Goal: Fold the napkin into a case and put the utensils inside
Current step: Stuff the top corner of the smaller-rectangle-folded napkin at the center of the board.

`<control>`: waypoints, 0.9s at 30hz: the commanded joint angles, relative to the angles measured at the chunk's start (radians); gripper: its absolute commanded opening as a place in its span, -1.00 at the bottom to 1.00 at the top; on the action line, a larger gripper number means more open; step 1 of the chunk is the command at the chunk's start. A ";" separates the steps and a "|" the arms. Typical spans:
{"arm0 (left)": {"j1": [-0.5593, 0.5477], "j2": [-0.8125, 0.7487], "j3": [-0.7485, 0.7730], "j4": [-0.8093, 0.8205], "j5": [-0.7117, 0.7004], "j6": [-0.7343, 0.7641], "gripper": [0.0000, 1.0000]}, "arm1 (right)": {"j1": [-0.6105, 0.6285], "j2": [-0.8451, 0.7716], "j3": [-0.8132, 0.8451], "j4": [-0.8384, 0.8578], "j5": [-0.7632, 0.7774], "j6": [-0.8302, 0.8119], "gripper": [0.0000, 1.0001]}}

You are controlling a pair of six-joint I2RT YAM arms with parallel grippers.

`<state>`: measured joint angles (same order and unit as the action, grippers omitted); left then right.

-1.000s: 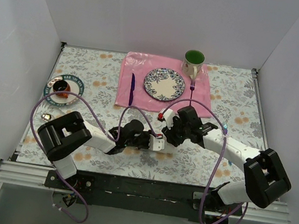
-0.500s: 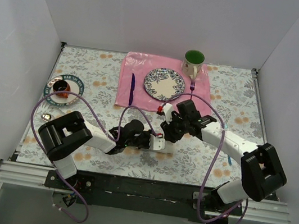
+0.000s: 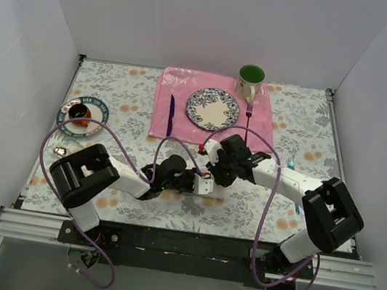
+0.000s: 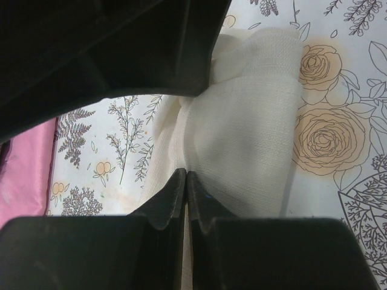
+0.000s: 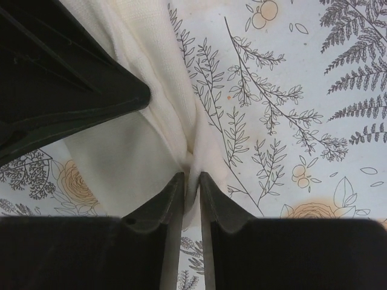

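Note:
The cream-white napkin [image 4: 242,133] lies bunched on the flowered tablecloth between my two grippers. In the top view only a small white bit [image 3: 204,186] of it shows under them. My left gripper [image 4: 186,176] is shut on a fold of the cloth. My right gripper [image 5: 191,175] is shut on another pinched fold of the napkin [image 5: 139,151]. In the top view the left gripper [image 3: 198,183] and the right gripper [image 3: 216,172] sit almost touching. A small teal shiny utensil [image 3: 291,163] lies to the right, and another shiny piece [image 3: 61,150] lies at the left.
A pink placemat [image 3: 180,91] at the back holds a patterned plate [image 3: 212,109], a dark purple knife [image 3: 170,115] and a dark purple fork [image 3: 249,112]. A green mug [image 3: 250,80] stands on its back right corner. A saucer [image 3: 83,114] sits at the left. White walls enclose the table.
My right gripper has come down a little and closed on the napkin fold. The left arm has stayed where it was.

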<state>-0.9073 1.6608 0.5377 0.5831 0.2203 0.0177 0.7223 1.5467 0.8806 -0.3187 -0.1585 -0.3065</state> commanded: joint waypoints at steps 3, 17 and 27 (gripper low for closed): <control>-0.004 -0.004 0.018 -0.057 -0.021 -0.012 -1.00 | 0.058 0.004 -0.035 0.067 0.152 0.021 -0.76; -0.004 0.001 0.024 -0.068 -0.033 -0.041 -1.00 | 0.081 0.013 0.046 -0.011 0.175 0.064 -0.97; -0.004 0.010 0.027 -0.065 -0.030 -0.047 -1.00 | 0.081 -0.013 0.081 -0.091 0.177 0.072 -0.76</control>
<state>-0.9073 1.6608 0.5522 0.5613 0.2012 -0.0219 0.8047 1.5555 0.9279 -0.3634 0.0303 -0.2501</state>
